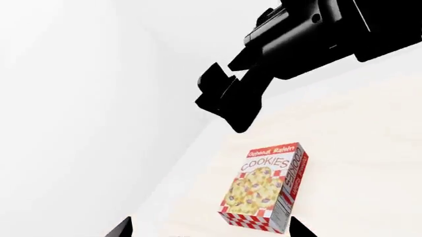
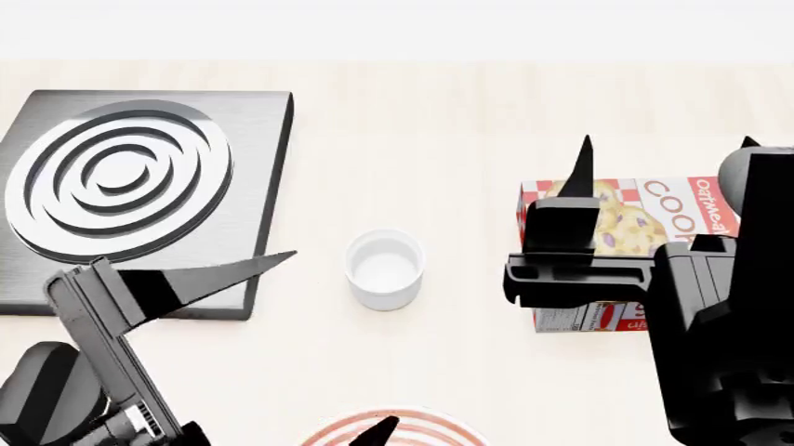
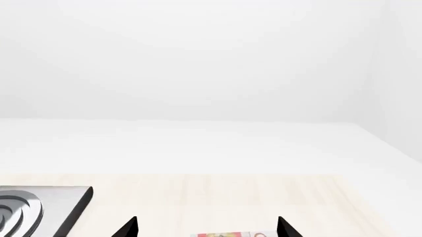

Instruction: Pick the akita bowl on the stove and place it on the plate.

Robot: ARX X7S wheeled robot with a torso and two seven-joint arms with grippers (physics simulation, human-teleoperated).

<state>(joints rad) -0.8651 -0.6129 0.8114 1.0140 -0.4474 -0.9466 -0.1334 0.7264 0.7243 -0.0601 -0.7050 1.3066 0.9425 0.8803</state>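
Left gripper (image 2: 344, 336) has its two fingers spread wide and holds nothing. The right gripper (image 2: 665, 141) is also spread and free. The bowl (image 2: 385, 269), small and white, stands upright on the table (image 2: 410, 139), just in front of the open left fingers and a little toward their far fingertip. It is neither on the stove (image 2: 149, 186) nor on the plate (image 2: 434, 426). The stove is on the outer side of the left gripper, close behind its far finger, and its rings are bare. The plate is at the near fingertip, with only its red-striped rim showing at the edge of the head view.

I judge that the step in hand is the grasp: the bowl is free and no finger touches it. The next move asks the left fingers to come around the bowl's wall or over its rim, close, lift, and carry it a short way back toward the plate.

For room, the table between bowl and plate is open. The corner of the stove is near the far finger, so a wide swing there could knock it. The cookie box (image 2: 620, 223) lies under the right gripper, well apart from the bowl. How much of the plate is free I cannot tell.
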